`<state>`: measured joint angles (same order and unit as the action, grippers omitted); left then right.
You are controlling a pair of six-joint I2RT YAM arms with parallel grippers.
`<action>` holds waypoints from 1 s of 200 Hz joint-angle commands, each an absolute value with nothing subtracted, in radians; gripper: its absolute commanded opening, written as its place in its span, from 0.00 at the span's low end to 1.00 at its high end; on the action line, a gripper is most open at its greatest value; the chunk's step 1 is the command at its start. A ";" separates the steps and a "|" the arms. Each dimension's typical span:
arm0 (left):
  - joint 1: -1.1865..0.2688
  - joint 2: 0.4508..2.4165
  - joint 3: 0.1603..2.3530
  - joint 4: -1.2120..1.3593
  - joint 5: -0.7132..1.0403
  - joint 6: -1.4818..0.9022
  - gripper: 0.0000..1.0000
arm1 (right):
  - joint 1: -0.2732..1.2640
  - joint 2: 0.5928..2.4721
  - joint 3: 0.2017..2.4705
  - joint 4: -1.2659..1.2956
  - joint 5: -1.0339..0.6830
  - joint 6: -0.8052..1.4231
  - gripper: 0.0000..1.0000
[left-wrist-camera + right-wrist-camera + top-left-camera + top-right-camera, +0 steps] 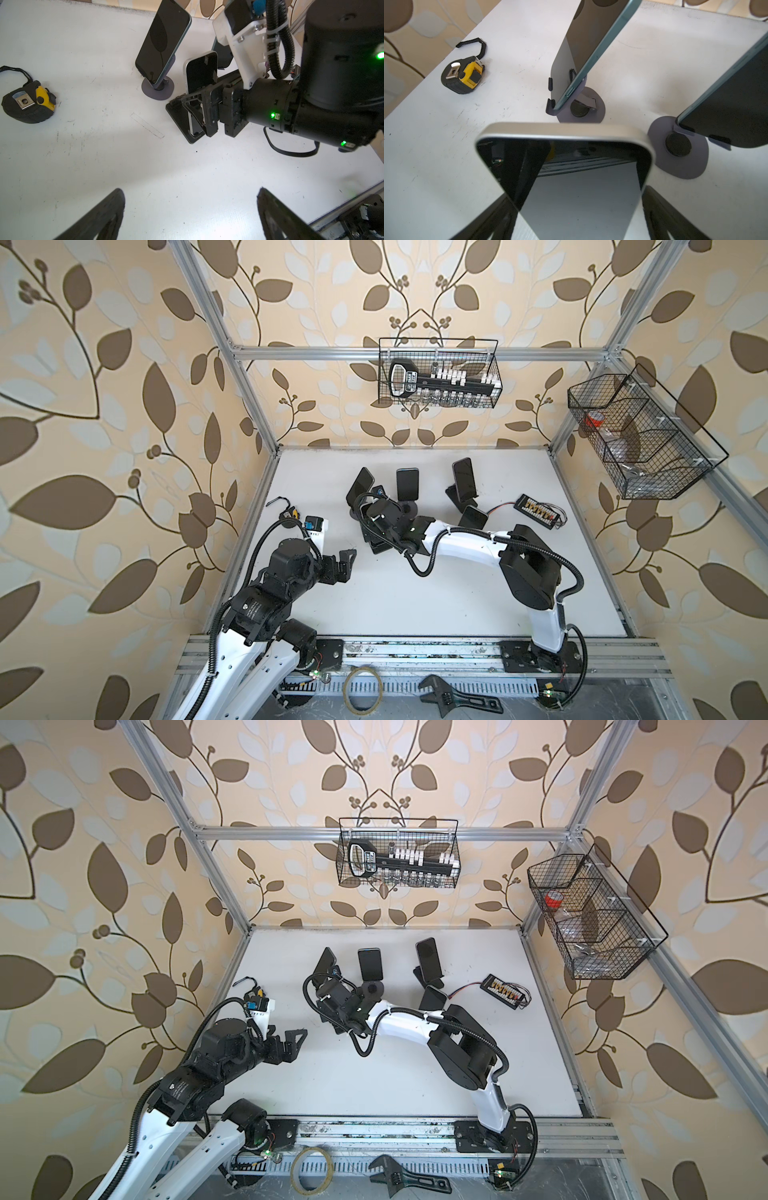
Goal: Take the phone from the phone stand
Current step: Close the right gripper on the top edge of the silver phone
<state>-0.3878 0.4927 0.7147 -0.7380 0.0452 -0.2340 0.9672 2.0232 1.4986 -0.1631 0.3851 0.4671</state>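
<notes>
A silver-edged phone (200, 70) (571, 166) leans in a black phone stand (178, 116) at the middle of the table. My right gripper (576, 193) (199, 108) (365, 508) is open, with one finger on each side of the phone, close to its long edges. From above, the gripper hides most of this phone in both top views. My left gripper (190, 191) (347, 560) (297, 1038) hangs open and empty over bare table, left of the stand and well apart from it.
Other dark phones stand on stands close by (359, 489) (407, 483) (464, 479) (473, 516); two are right beside my right gripper (591, 52) (726, 104). A yellow-black tape measure (291, 514) (29, 104) lies at the left, a black connector board (536, 506) at the right.
</notes>
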 commanded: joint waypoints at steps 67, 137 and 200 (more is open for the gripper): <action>-0.399 0.480 0.751 -0.733 0.040 -0.213 0.99 | 0.965 2.077 1.572 -0.199 0.379 0.480 0.86; -0.399 0.479 0.751 -0.734 0.034 -0.216 0.99 | 0.965 2.053 1.561 -0.209 0.386 0.480 0.78; -0.398 0.482 0.751 -0.735 0.030 -0.216 0.99 | 0.971 2.030 1.557 -0.210 0.387 0.477 0.74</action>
